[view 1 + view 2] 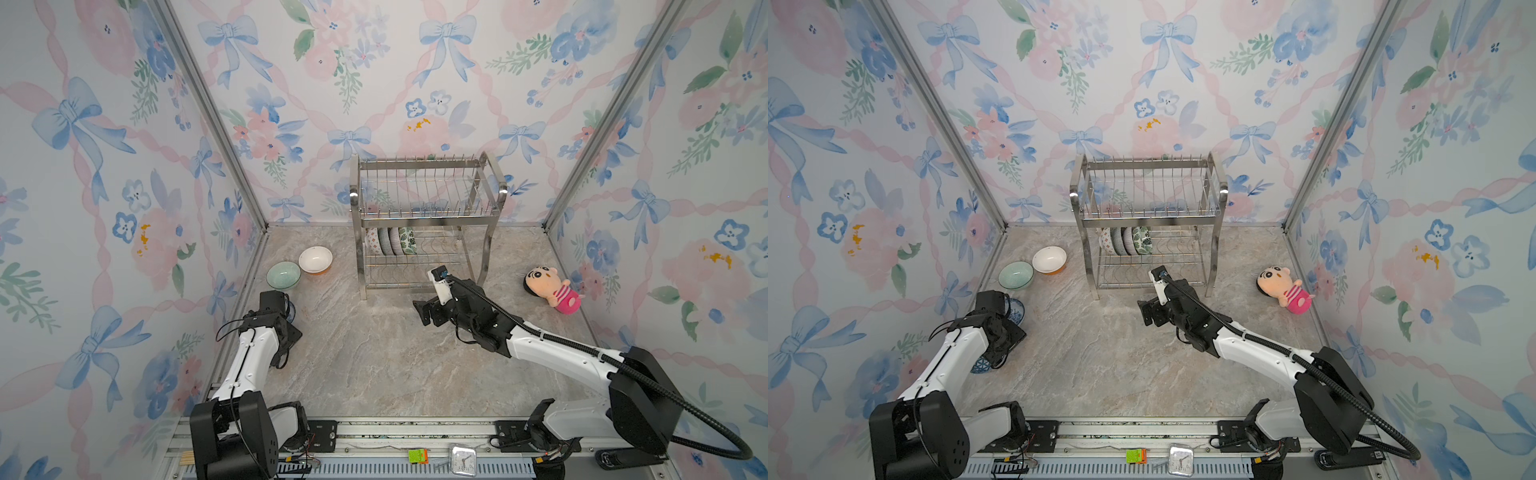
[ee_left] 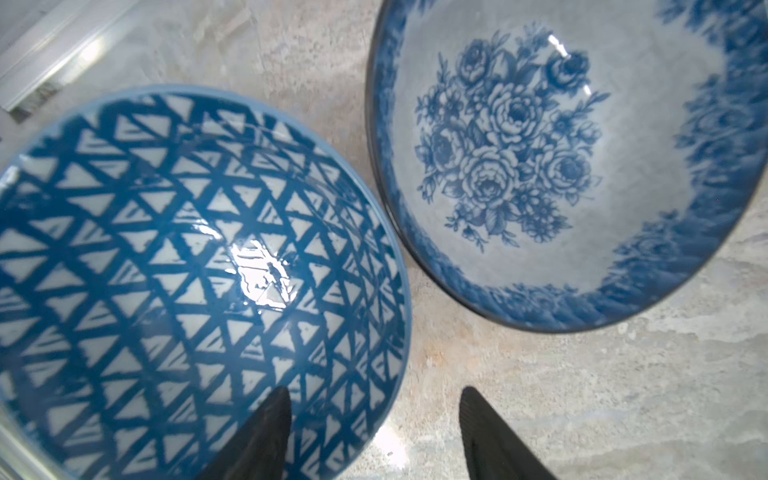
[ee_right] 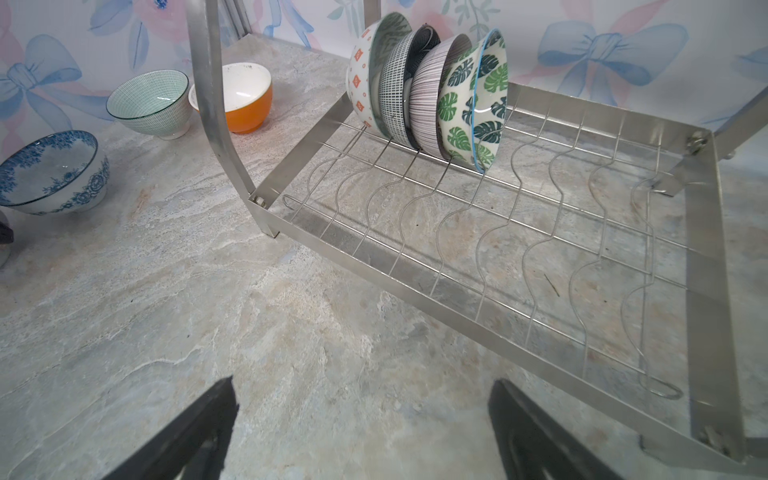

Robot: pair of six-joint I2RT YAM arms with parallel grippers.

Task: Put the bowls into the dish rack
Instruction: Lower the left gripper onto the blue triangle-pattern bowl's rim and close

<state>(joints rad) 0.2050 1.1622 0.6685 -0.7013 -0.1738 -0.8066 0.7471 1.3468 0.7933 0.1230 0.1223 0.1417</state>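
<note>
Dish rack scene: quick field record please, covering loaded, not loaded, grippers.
rack: two-tier stainless wire dish rack
loaded: four patterned ceramic bowls on edge, lower tier
not loaded: pale green bowl, orange-and-white bowl, blue floral bowl, blue triangle-pattern bowl
left gripper: open, straddling triangle-pattern bowl's rim
right gripper: open, empty, in front of lower tier
other: pink plush doll

Four bowls [image 3: 469,104] stand edgewise in the dish rack [image 3: 704,257]

8 bowls [image 1: 316,258], 1 rack [image 1: 428,214], 1 doll [image 1: 550,289]
</note>
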